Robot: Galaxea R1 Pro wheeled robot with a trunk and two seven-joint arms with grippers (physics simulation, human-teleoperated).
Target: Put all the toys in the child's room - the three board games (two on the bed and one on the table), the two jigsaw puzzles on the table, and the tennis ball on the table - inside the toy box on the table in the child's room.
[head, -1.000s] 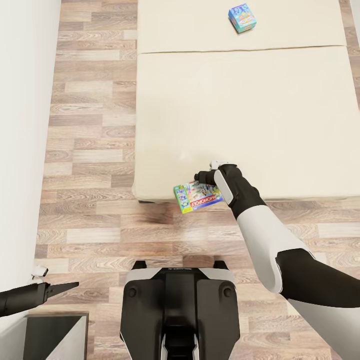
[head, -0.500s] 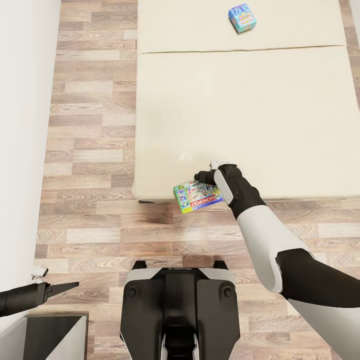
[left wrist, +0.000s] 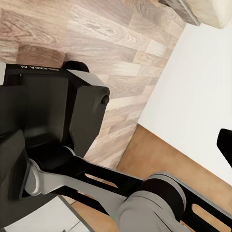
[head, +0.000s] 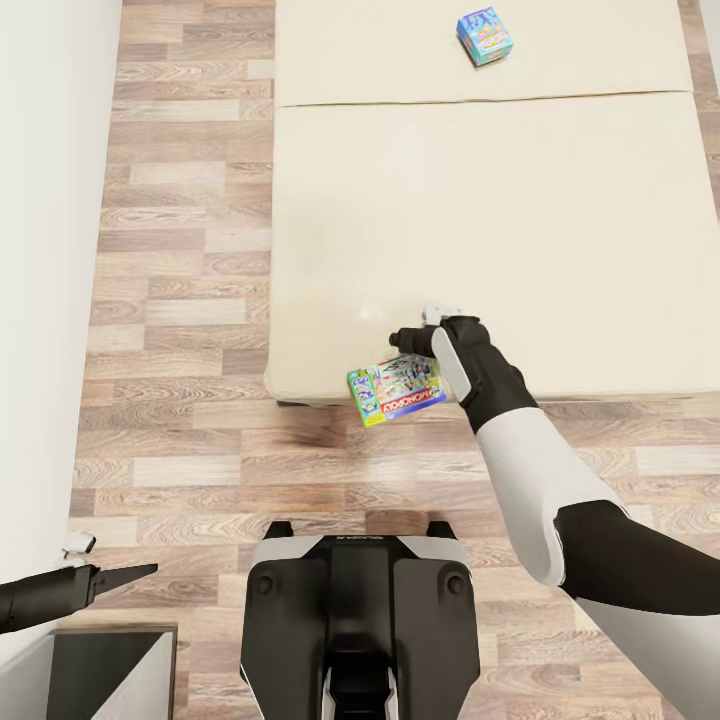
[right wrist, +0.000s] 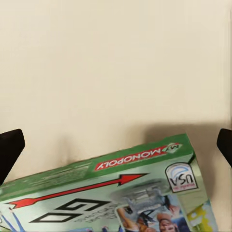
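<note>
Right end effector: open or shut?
Open. In the right wrist view the right end effector has its fingertips spread wide at both edges, above the Monopoly board game, not gripping it.

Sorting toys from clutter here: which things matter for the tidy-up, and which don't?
Job:
- green Monopoly board game box at the near bed edge
- small blue board game box farther up
- beige bed
- right gripper

Not the job:
- wooden plank floor
- white wall

Your head camera looks steeply down on the bed (head: 480, 230) and floor (head: 190, 300). Your right wrist camera sits close above the Monopoly box (right wrist: 111, 198), shared with the head view (head: 396, 390).
</note>
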